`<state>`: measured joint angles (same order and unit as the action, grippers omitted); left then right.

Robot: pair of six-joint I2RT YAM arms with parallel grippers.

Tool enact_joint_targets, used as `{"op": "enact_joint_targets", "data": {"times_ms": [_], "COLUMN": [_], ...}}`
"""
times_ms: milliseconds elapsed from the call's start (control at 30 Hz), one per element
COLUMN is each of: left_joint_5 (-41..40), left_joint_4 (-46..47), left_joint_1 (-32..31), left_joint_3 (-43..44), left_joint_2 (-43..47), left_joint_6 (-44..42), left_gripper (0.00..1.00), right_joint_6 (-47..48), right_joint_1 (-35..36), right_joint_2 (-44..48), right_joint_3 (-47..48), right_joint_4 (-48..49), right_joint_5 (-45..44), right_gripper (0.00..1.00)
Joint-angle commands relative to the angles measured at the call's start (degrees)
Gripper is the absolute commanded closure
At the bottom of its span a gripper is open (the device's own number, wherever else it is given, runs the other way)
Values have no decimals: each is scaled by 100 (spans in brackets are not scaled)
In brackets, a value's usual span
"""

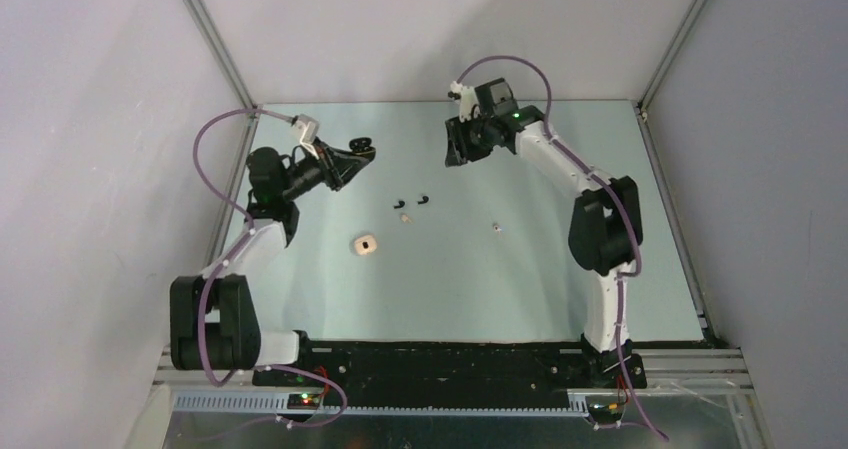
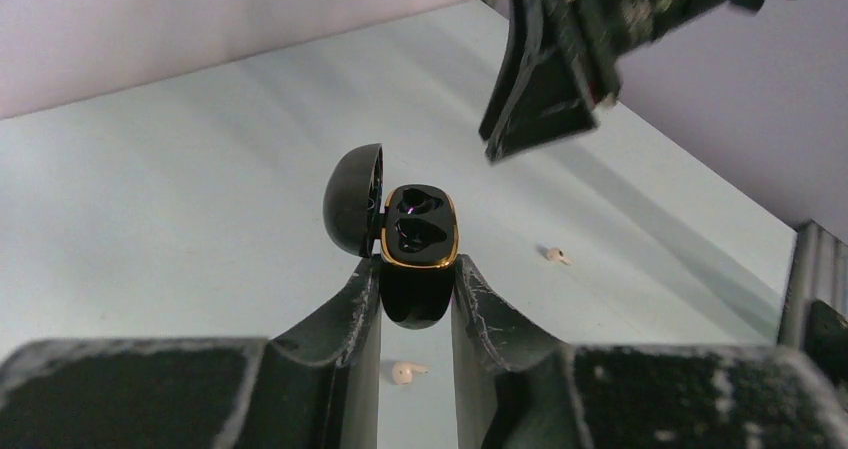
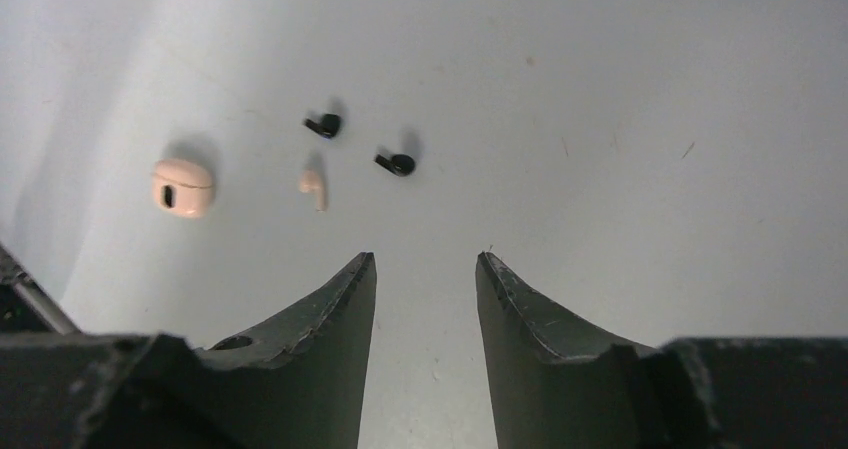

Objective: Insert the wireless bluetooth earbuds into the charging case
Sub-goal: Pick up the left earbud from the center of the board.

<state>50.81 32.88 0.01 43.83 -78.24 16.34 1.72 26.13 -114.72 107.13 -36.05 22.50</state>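
My left gripper [image 1: 352, 155] is shut on an open black charging case [image 2: 418, 231] with a gold rim, held above the table with its lid [image 2: 352, 199] swung left. Its two wells look dark and empty. My right gripper [image 1: 455, 151] is open and empty, raised at the back centre; it also shows in the right wrist view [image 3: 425, 261]. Two black earbuds [image 1: 400, 204] [image 1: 424, 200] lie mid-table, and show in the right wrist view [image 3: 323, 124] [image 3: 396, 163]. One cream earbud [image 1: 405, 218] lies just below them, another [image 1: 496, 227] further right.
A closed cream charging case [image 1: 365, 245] lies on the table left of centre, also in the right wrist view [image 3: 183, 186]. Grey walls with metal frame posts [image 1: 215, 39] enclose the table on three sides. The arm bases sit on a black rail [image 1: 440, 364] at the near edge.
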Motion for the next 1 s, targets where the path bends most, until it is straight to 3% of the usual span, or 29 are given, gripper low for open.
{"op": "enact_joint_targets", "data": {"times_ms": [0, 367, 600, 967], "left_joint_5": [-551, -1543, -1626, -1725], "left_joint_4": [119, -462, -691, -769], "left_joint_1": [202, 225, 235, 232], "left_joint_3": [-230, -840, -913, -1077], "left_joint_2": [683, 1816, 2183, 2506], "left_joint_6": [213, 327, 326, 380], "left_gripper": [100, 100, 100, 100], "right_joint_6": [-908, -2033, -2725, -3030], "right_joint_1": [318, 735, 1026, 1084], "right_joint_2": [-438, -2107, -2421, -2675], "right_joint_3": [280, 1867, 2164, 2354], "right_joint_4": [-331, -1190, -1275, -1424], "right_joint_5": [-607, -990, -1556, -2184], "right_gripper": [52, 53, 59, 63]}}
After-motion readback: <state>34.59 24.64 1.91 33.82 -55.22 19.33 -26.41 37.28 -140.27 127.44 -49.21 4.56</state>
